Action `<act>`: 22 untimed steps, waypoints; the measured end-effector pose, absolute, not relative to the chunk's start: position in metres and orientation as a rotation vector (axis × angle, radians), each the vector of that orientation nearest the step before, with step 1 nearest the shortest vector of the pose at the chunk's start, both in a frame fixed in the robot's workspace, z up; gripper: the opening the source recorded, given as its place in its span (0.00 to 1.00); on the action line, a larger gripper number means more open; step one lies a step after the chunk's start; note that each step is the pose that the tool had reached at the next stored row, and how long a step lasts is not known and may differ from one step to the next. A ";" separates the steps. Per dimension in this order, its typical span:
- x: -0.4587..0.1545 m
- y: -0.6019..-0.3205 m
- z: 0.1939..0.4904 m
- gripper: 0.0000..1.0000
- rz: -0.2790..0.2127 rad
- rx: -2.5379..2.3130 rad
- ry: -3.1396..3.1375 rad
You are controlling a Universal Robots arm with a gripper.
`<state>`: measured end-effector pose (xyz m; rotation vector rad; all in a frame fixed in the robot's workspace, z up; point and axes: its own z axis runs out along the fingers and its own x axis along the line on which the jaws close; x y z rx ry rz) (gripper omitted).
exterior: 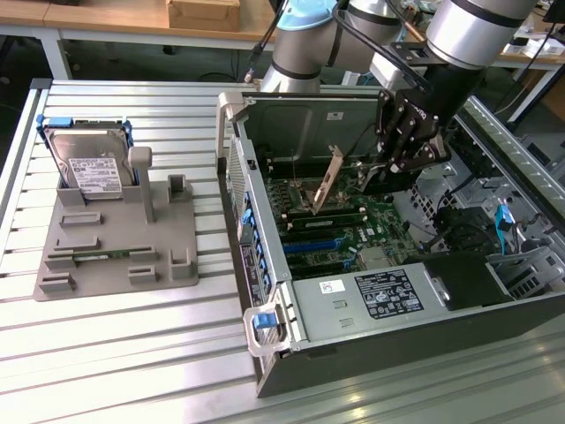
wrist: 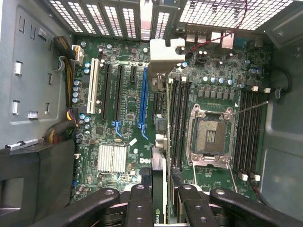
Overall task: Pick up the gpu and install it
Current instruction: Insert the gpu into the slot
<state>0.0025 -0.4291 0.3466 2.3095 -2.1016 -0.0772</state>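
1. Currently in hand: the install step. Pick-up judged complete, with the gpu [exterior: 329,181], a thin flat green expansion card with a black block on one face and a narrow silvery-beige metal end bracket, lifted clear and carried inside the open grey metal computer case [exterior: 265,291].
2. Location of the gpu: edge-on above the green motherboard [wrist: 113,127], not yet seated in any slot. In the exterior view, at roughly 1 o'clock from the middle of the scene, with the end bracket tilted.
3. Tool state: black multi-link gripper [exterior: 384,172] part-closed, clamped on the two faces of the gpu [wrist: 158,170], one finger on each side. Nothing else touched.
4. Requirement for seating, as a judgement: card edge parallel to and directly over the long blue expansion slot [wrist: 143,99], end bracket toward the perforated rear wall, then a straight press down. In the wrist view, the card appears just beside that slot rather than over it.
5. Elsewhere: silver boxy hard drive with white label [exterior: 88,163] upright on the grey moulded parts holder [exterior: 115,256], at 9 o'clock from the case, well apart from the gripper.
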 end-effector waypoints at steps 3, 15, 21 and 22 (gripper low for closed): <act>0.002 -0.429 0.346 0.26 -0.077 2.310 -2.102; 0.002 -0.429 0.342 0.26 -0.077 2.310 -2.102; 0.002 -0.429 0.341 0.26 -0.077 2.310 -2.102; 0.003 -0.429 0.341 0.26 -0.077 2.310 -2.102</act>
